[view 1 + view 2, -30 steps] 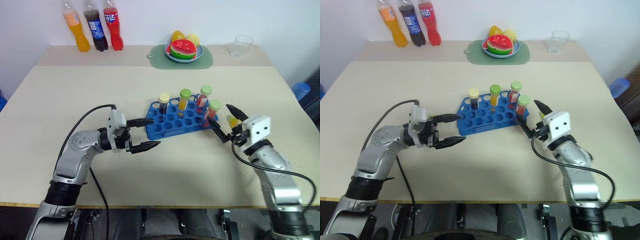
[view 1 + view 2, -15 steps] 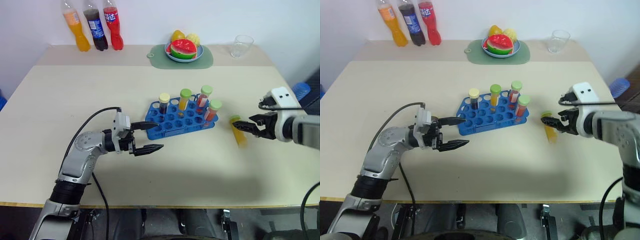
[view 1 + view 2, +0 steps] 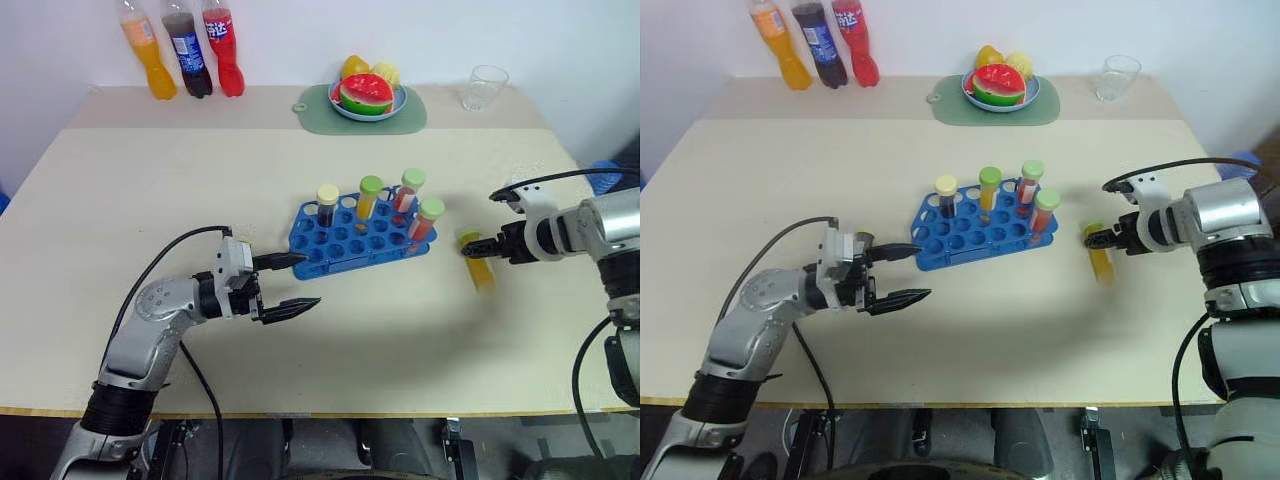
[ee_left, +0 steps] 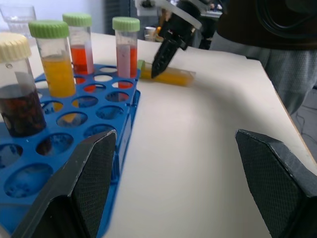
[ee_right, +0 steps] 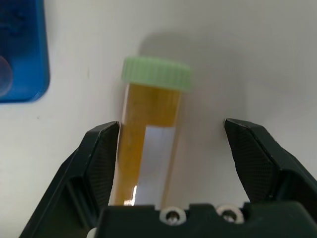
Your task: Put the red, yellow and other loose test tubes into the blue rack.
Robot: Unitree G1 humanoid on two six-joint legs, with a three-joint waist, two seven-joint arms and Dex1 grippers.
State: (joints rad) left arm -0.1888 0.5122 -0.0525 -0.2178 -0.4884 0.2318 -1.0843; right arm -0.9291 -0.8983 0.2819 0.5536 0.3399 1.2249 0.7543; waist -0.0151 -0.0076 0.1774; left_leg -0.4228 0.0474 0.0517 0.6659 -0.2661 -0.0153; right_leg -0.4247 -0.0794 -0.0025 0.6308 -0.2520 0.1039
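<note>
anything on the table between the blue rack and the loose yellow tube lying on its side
Nothing: bare beige table lies between the blue plastic rack and the green-capped yellow tube, as the left eye view shows.

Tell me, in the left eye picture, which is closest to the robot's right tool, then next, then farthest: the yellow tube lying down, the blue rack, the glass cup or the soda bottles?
From the right tool:
1. Yellow tube, lying under it.
2. Blue rack, mid-table.
3. Glass cup, far right edge.
4. Soda bottles, far left corner.
</note>
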